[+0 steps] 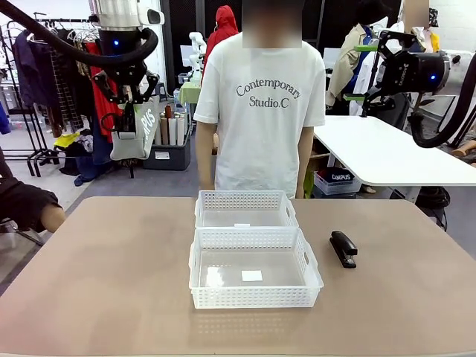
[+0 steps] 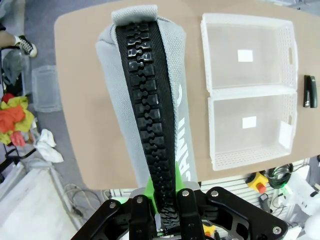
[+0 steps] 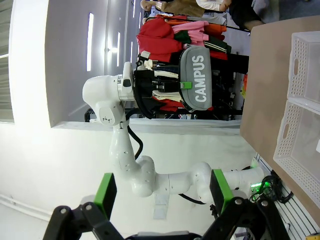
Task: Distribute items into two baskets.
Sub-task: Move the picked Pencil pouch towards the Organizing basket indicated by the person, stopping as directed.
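Note:
High at the left, my left gripper (image 1: 128, 113) is shut on the grey zippered pouch (image 1: 134, 135), which hangs well above the table. In the left wrist view the pouch (image 2: 150, 100) runs up from between the fingers, its black zip facing the camera. The right wrist view shows its white "CAMPUS" lettering (image 3: 196, 79). Two white lattice baskets sit mid-table, one far (image 1: 245, 199) and one near (image 1: 253, 296), both with nothing in them. The black stapler (image 1: 343, 248) lies on the table right of the near basket. My right gripper (image 1: 370, 73) is open high at the right, its green pads (image 3: 105, 192) wide apart.
A person in a white T-shirt (image 1: 260, 111) stands at the far edge behind the baskets, arms at the sides. Bare brown tabletop (image 1: 104, 275) spreads on both sides of the baskets. Another person's knee shows off the table's left edge.

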Robot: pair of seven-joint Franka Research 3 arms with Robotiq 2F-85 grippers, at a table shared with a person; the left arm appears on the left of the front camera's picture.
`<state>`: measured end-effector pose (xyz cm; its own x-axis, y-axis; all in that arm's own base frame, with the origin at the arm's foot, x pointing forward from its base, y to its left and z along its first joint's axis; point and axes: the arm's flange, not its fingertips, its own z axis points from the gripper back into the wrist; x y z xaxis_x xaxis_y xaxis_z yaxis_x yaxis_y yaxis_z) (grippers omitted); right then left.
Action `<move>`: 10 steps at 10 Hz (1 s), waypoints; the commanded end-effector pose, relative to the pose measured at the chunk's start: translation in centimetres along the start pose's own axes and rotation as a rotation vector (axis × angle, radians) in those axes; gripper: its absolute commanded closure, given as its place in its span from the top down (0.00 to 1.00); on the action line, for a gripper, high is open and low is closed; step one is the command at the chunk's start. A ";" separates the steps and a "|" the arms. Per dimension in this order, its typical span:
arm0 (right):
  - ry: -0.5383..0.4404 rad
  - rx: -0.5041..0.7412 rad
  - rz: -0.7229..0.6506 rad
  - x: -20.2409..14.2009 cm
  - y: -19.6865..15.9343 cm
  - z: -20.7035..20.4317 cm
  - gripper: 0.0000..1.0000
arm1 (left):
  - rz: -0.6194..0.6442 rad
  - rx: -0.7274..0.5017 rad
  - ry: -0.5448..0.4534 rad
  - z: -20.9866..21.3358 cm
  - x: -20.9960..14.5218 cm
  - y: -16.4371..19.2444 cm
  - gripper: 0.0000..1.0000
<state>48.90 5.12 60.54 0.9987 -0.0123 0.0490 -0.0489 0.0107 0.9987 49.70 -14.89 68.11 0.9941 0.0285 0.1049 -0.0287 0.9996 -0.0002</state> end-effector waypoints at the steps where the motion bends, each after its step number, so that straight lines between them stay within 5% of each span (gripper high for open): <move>1: 0.000 0.001 0.003 0.0 0.2 0.0 1.00 | 0.004 -0.001 -0.005 0.3 -0.1 0.2 0.00; 10: 0.000 0.001 0.003 0.0 0.2 0.0 1.00 | 0.004 -0.001 -0.005 0.3 -0.1 0.2 0.00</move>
<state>48.90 5.12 60.54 0.9987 -0.0123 0.0490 -0.0489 0.0107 0.9987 49.70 -14.89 68.11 0.9941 0.0285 0.1049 -0.0287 0.9996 -0.0001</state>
